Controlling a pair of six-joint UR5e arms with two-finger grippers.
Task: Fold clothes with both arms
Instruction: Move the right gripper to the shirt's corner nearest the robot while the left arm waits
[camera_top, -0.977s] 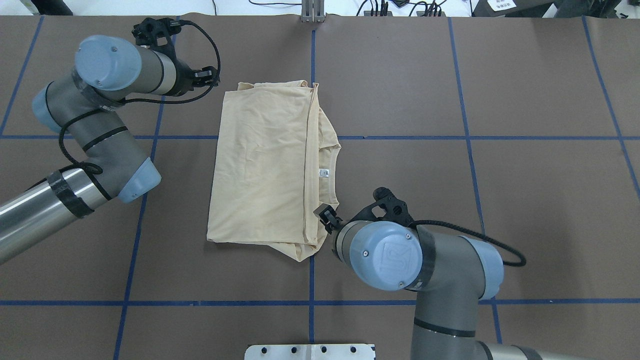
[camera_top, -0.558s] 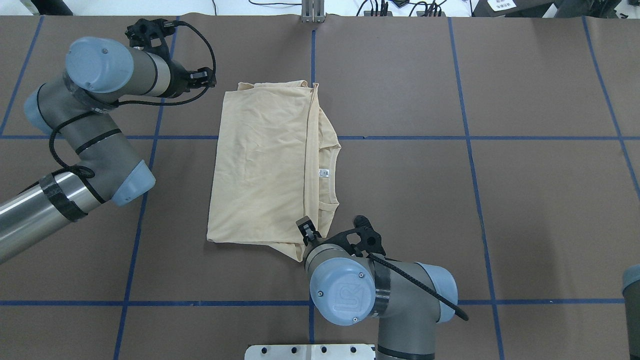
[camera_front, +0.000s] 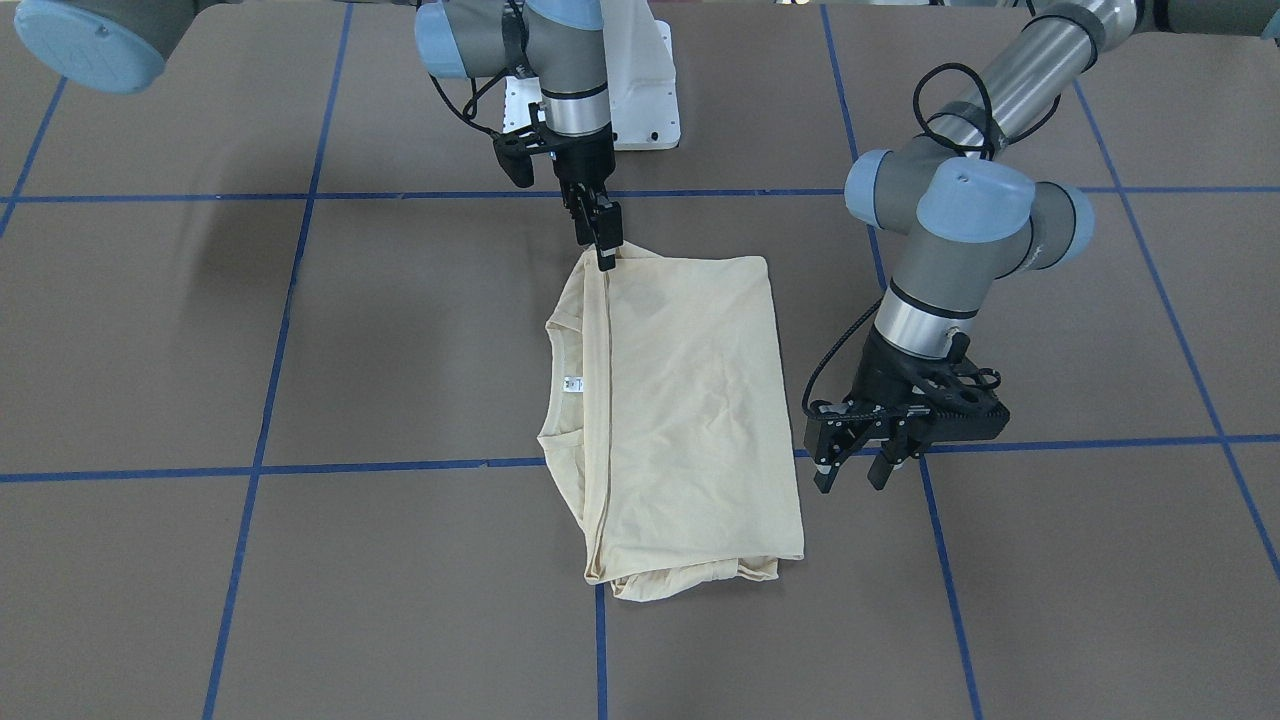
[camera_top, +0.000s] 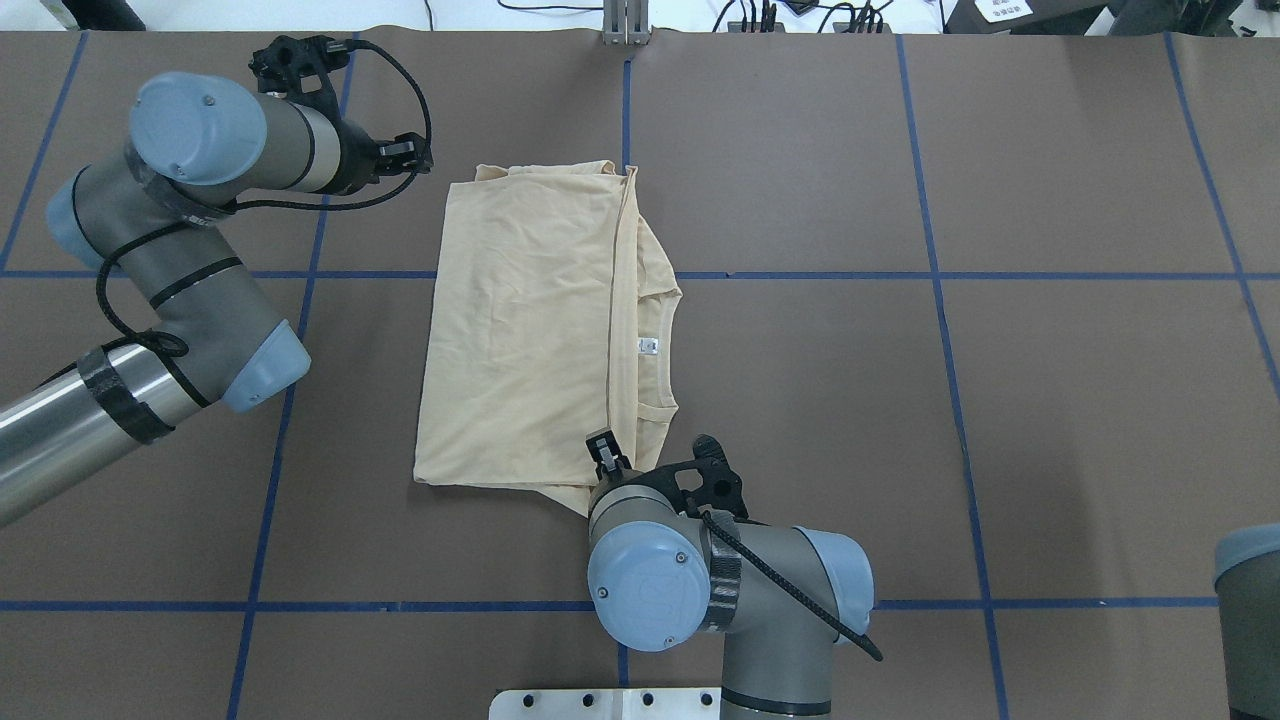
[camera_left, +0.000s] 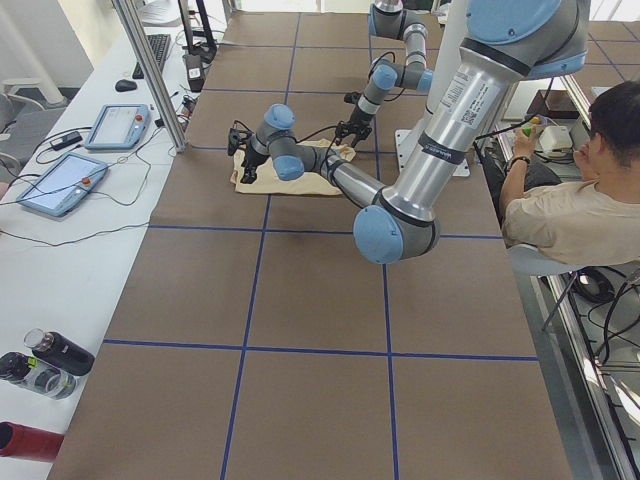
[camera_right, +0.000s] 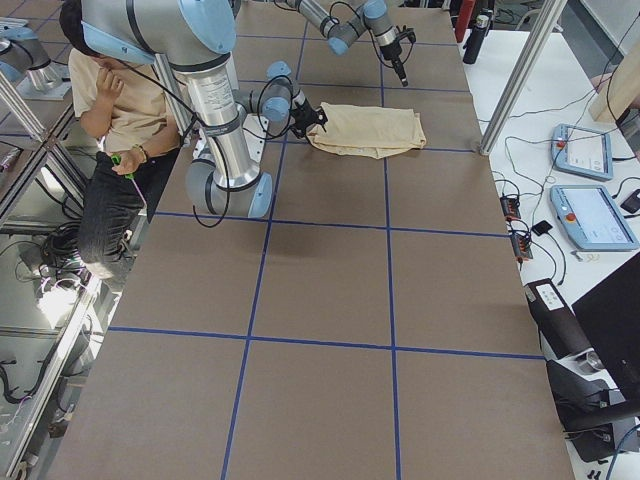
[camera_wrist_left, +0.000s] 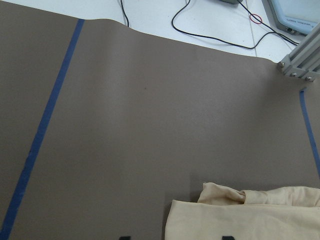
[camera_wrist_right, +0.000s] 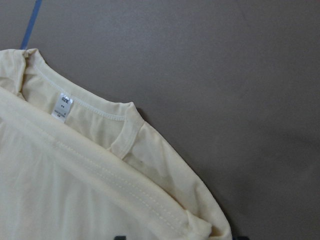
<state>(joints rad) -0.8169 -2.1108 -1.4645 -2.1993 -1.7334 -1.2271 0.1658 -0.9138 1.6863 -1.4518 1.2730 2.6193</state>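
Note:
The clothes are one cream-yellow shirt (camera_top: 530, 330), folded into a tall rectangle on the brown table, with its white neck label (camera_top: 648, 346) showing at the collar on its right side. My right gripper (camera_top: 603, 447) hangs over the shirt's near right corner (camera_front: 620, 262). In the right wrist view its fingertips sit apart at the bottom edge, open, with that corner (camera_wrist_right: 200, 225) between them. My left gripper (camera_top: 405, 152) is open with nothing in it, just off the shirt's far left corner, and shows in the front view (camera_front: 852, 478) above bare table. The print is hidden.
Blue tape lines (camera_top: 625, 600) grid the table. The white pedestal base (camera_top: 620, 703) sits at the near edge and an aluminium post (camera_top: 625, 25) at the far edge. A person (camera_left: 560, 220) sits beside the robot. Tablets (camera_left: 60, 180) and bottles (camera_left: 50, 360) lie off the mat.
My right arm has swung left and nearer, carrying its gripper from the shirt's right edge below the collar to the near right corner. The left arm has pulled back slightly leftward.

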